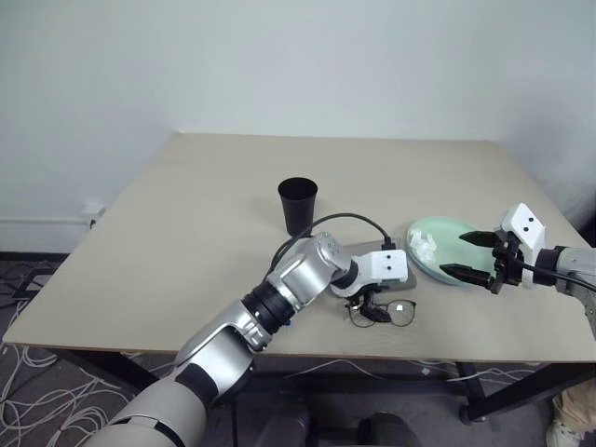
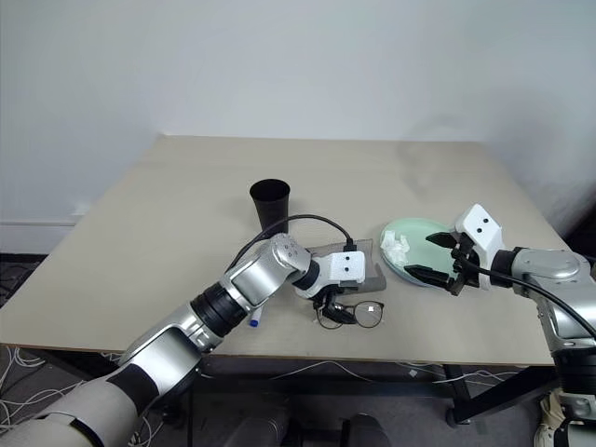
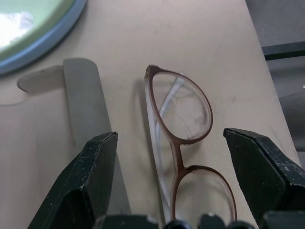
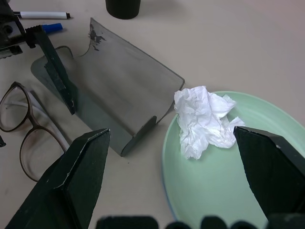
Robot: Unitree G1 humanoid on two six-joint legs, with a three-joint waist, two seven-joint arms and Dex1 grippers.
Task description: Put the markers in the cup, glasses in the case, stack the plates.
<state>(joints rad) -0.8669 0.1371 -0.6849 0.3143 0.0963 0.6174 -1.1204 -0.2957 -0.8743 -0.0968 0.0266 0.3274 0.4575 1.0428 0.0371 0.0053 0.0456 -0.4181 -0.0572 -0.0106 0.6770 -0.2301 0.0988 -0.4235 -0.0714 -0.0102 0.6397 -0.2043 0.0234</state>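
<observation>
On the bench (image 1: pixel 186 214) stands the black cup (image 1: pixel 297 205). The left tool (image 1: pixel 371 310) hangs over the glasses (image 1: pixel 386 313) near the front edge, fingers apart. The right tool (image 1: pixel 477 257) spreads wide beside the mint plate (image 1: pixel 452 244), which holds a crumpled tissue (image 1: pixel 424 246).

Head pair: high, looking forward and down over the table (image 1: pixel 186 233).
Left wrist: close above the glasses (image 3: pixel 183 143), between its fingers.
Right wrist: close over the mint plate (image 4: pixel 224 186).
Shared: glasses, case (image 4: pixel 119 95).
</observation>
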